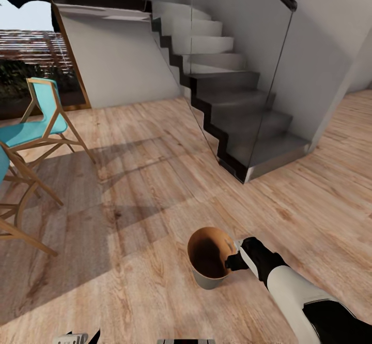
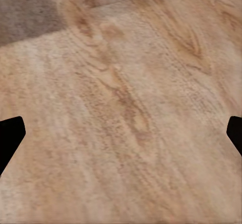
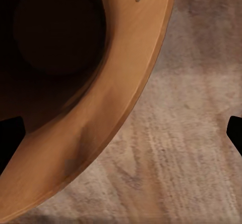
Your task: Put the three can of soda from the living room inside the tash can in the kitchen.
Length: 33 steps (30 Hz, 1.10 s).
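Note:
The tash can (image 1: 209,261) is a small round tapered bin, copper-brown inside and pale outside, on the wood plank floor near the front of the head view. My right gripper (image 1: 233,259) is at its near-right rim. In the right wrist view the copper rim (image 3: 136,82) runs between the two wide-apart fingertips (image 3: 11,138), so the right gripper (image 3: 121,138) stands open astride the bin wall. What shows of the bin's dark inside holds nothing. My left gripper (image 2: 121,138) is open over bare floor planks. The cans of soda are out of view.
A grey staircase (image 1: 232,106) with a glass side panel (image 1: 268,101) rises ahead to the right. Two turquoise chairs with wooden frames (image 1: 39,121) stand at the left, by a large window. Open wood floor (image 1: 144,178) lies between them.

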{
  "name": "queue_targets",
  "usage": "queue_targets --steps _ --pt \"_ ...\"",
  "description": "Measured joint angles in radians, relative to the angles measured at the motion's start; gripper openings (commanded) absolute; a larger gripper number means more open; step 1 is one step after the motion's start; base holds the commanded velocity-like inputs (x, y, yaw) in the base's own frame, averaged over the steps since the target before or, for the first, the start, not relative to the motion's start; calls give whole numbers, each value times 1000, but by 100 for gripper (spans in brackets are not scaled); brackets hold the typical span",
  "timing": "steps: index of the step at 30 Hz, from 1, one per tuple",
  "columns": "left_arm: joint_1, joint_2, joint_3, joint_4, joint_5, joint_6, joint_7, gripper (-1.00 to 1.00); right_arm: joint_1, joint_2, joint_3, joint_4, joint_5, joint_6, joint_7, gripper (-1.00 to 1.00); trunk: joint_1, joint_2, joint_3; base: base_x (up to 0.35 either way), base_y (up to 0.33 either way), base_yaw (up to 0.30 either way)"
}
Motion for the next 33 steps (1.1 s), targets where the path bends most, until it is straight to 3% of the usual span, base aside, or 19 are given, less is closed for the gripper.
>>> queue_targets --steps 5,22,23,27,28,29,33 --pt "0 0 0 0 0 0 0 100 0 0 0 1 0 0 0 100 2 -1 -26 0 0 0" --pt "0 0 0 -1 1 0 0 100 0 1 1 0 -2 0 0 100 2 -1 -37 0 0 0" --pt "0 0 0 -1 1 0 0 100 0 2 1 -1 -3 -1 0 -100 2 -1 -37 0 0 0" --pt "0 0 0 -1 2 0 0 100 0 2 2 0 -4 -2 0 -100 2 -1 -37 0 0 0" --pt "0 0 0 -1 2 0 0 100 -1 2 2 1 11 -2 0 -100 2 -1 -37 0 0 0" --pt "0 0 0 -1 2 0 0 100 0 2 1 0 -6 -2 1 -100 2 -1 -37 0 0 0" --pt "0 0 0 -1 2 0 0 100 0 3 1 0 -9 -1 1 -100 2 -1 -37 0 0 0"
